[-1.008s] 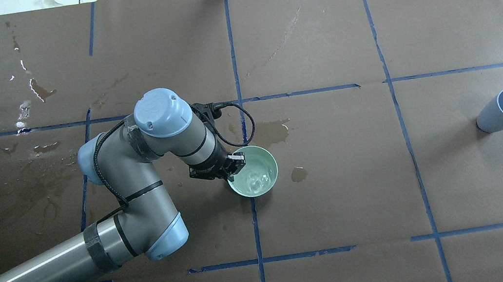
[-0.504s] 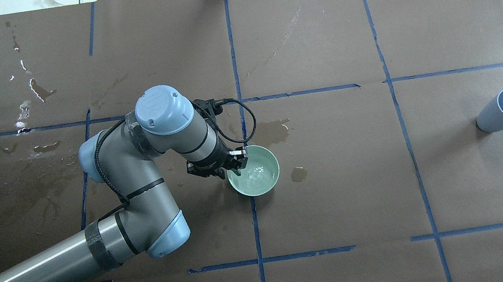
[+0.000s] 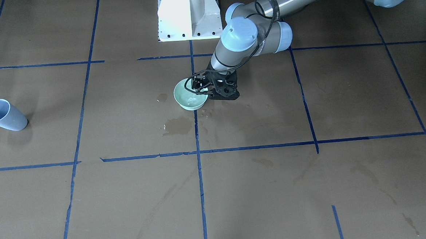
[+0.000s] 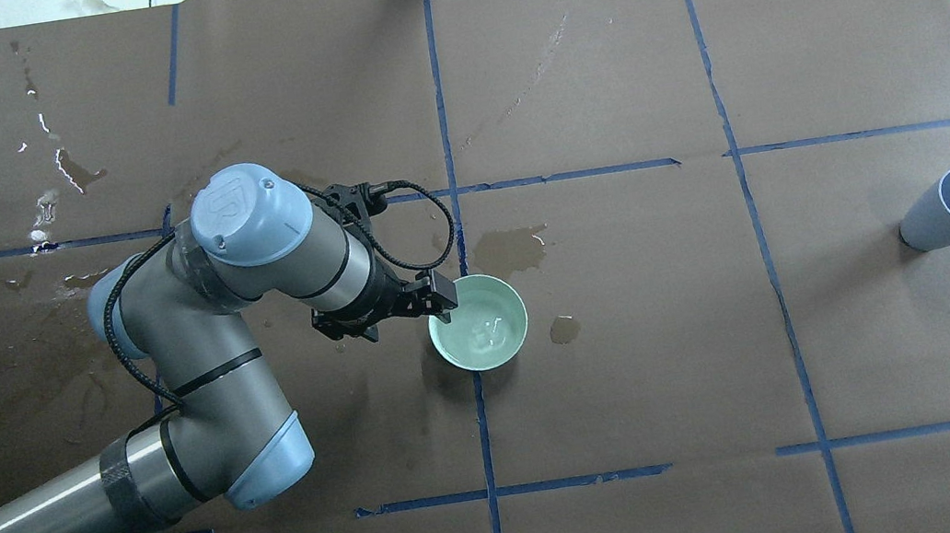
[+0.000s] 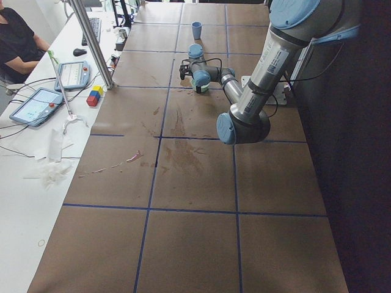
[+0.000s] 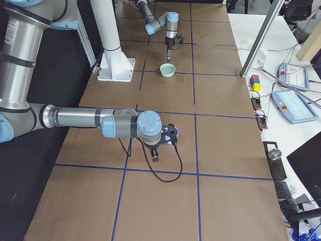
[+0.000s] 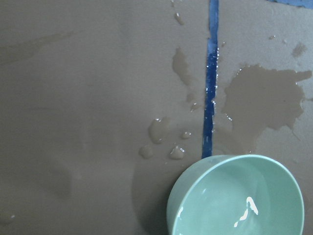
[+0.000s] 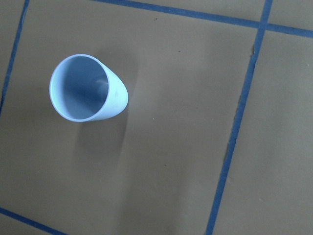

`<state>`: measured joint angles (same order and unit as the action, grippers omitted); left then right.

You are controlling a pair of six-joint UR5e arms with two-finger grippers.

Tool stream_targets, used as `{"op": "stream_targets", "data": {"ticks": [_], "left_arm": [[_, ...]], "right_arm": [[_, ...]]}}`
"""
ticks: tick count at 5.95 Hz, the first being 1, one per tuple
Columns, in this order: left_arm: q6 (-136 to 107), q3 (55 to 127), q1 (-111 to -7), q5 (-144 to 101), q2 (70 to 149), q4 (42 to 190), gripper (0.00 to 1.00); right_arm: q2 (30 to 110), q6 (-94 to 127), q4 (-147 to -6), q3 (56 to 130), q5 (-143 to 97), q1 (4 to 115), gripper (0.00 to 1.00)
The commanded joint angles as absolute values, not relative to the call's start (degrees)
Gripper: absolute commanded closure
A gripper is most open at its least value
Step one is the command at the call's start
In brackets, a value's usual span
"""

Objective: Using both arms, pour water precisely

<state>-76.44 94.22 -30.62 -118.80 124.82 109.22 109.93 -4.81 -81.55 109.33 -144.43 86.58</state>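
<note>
Left arm [image 4: 198, 343] retreated from bowl [image 4: 458, 357]; side view alone shows right arm [image 6: 75, 118]; jaws unreadable

The left arm [image 4: 207, 341] is silver-grey tubing with fat joints under pale blue caps. The round cap left of centre in the overhead view carries a raised mark and small screws. Black bands ring the tube, and a black braided cable [image 4: 450, 231] loops to the black left gripper [image 4: 442, 297]. The right arm [image 6: 75, 118] looks the same.

The left arm [image 4: 198, 343] blocks the bowl's [image 4: 514, 335] left side; its other sides are open, the cup [image 4: 942, 217] well apart.
</note>
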Motion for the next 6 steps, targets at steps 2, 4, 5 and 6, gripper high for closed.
{"op": "stream_targets", "data": {"ticks": [2, 4, 5, 6], "left_arm": [[-76.64, 99.65, -31.11, -118.74, 121.12, 109.16, 0.00], [-76.64, 99.93, -31.11, -118.74, 121.03, 109.16, 0.00], [-76.73, 99.76, -31.03, -118.65, 120.94, 109.16, 0.00], [-76.64, 99.76, -31.03, -118.65, 121.02, 109.25, 0.00]], "right_arm": [[113.63, 30.30, -49.22, 109.16, -136.97, 70.91, 0.00], [114.78, 45.90, -39.60, 109.16, -123.47, 59.47, 0.00], [115.22, 48.84, -37.46, 109.16, -119.05, 55.76, 0.00], [116.18, 53.91, -33.00, 109.07, -113.61, 52.07, 0.00]]}}
